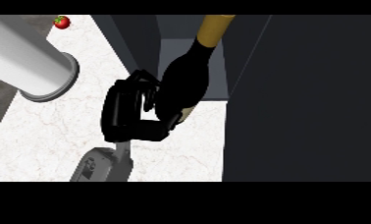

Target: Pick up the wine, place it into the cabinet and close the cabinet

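Cabinet point(290, 95): dark, open, grey interior point(181, 70) apparently bare. Surface point(43, 134): white marble.
Wine point(185, 78): dark bottle, gold neck pointing into the cabinet mouth, base towards the surface's near edge.
Left hand point(127, 112): curled round the bottle's base, left side.
Tomato point(62, 21): far-left corner.

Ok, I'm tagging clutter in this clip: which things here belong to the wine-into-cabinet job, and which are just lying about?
Job in hand: wine bottle; hand curled round it; open cabinet.

Lying about: small red fruit at the far left of the counter; grey cylinder at upper left.
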